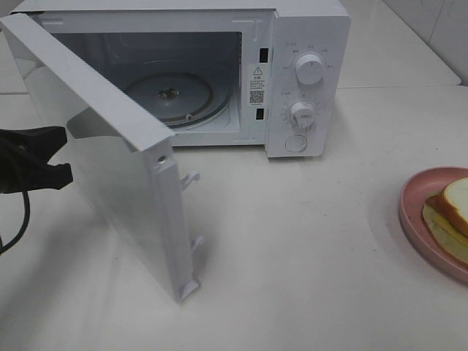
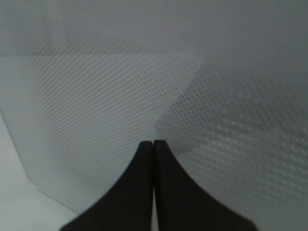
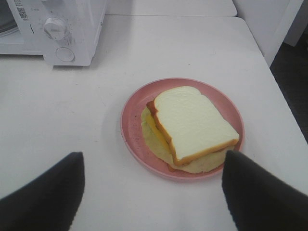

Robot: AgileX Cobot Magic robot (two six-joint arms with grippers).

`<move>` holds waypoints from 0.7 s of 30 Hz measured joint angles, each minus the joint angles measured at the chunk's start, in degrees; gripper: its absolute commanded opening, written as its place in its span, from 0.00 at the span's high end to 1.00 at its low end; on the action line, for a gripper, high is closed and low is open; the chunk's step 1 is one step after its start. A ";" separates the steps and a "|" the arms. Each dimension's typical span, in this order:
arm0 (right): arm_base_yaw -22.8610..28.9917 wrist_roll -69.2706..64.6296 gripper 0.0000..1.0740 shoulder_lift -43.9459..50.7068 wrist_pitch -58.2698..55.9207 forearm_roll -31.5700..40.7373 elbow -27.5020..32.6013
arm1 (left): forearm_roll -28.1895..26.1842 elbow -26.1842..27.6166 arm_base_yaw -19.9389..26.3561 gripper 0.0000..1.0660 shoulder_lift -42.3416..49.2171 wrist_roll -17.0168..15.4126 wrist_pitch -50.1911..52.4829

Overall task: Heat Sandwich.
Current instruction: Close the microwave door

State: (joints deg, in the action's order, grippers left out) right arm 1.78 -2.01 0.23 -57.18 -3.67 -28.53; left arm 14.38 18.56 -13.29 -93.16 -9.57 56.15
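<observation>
the microwave [image 1: 292, 73] stands at the back of the white table [image 1: 292, 248] with its door [image 1: 110, 168] swung wide open toward the front, and the glass turntable [image 1: 172, 95] sits bare inside the cavity. the left gripper [image 2: 153, 144] has its two dark fingers pressed flat together with nothing between them; its camera looks straight at the dotted mesh of the door window, and from above the left arm shows as a dark shape just beside the door's outer face — whether it touches the door cannot be told. the sandwich [image 3: 192, 125] lies on a pink plate [image 3: 132, 115] at the right edge of the table, well apart from the microwave, its top slice of white bread sitting skewed over the pale yellow layers beneath. the right gripper [image 3: 151, 192] hangs above the near side of the plate, fingers spread wide — one on each side — and holding nothing.
</observation>
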 measured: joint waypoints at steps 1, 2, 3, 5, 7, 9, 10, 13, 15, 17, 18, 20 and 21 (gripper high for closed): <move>0.00 0.00 0.29 0.00 0.00 0.00 0.00 | 0.00 0.23 -0.57 1.00 -0.40 0.00 0.11; 0.00 0.00 0.29 0.00 0.00 0.00 0.00 | -0.06 0.92 -1.89 1.00 -1.15 0.00 0.34; 0.00 0.00 0.29 0.00 0.00 0.00 0.00 | -0.06 0.92 -1.89 1.00 -1.15 0.00 0.34; 0.00 0.00 0.29 0.00 0.00 0.00 0.00 | -0.34 1.78 -2.98 1.00 -1.66 0.06 0.34; 0.00 0.00 0.29 0.00 0.00 0.00 0.00 | -1.32 3.27 -4.98 1.00 -2.41 0.23 0.40; 0.00 0.00 0.29 0.00 0.00 0.00 0.00 | -1.89 3.67 -5.61 1.00 -2.64 0.40 0.40; 0.00 -0.06 0.29 0.00 0.00 0.00 0.00 | -2.69 4.24 -6.36 1.00 -2.92 0.63 0.40; 0.00 -0.06 0.29 0.00 0.00 0.00 0.00 | -5.44 5.90 -8.77 1.00 -3.78 1.09 0.17; 0.00 -0.06 0.29 0.00 0.00 0.00 0.00 | -6.99 7.05 -10.60 1.00 -4.35 1.26 -0.17; 0.00 -0.06 0.29 0.00 0.00 0.00 0.00 | -8.37 8.48 -12.32 1.00 -4.93 1.32 -1.09; 0.00 -0.06 0.29 0.00 0.00 0.00 0.00 | -8.94 9.28 -13.18 1.00 -5.27 1.43 -1.60; 0.00 -0.06 0.29 0.00 0.00 0.00 0.00 | -10.54 11.63 -15.18 1.00 -6.07 2.35 -2.92; 0.00 -0.06 0.29 0.00 0.00 0.00 0.00 | -10.54 11.63 -15.18 1.00 -6.07 2.35 -2.92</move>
State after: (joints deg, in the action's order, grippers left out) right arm 1.78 -2.06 0.23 -57.18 -3.67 -28.53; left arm 3.84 30.19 -28.48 -99.24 -7.22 53.23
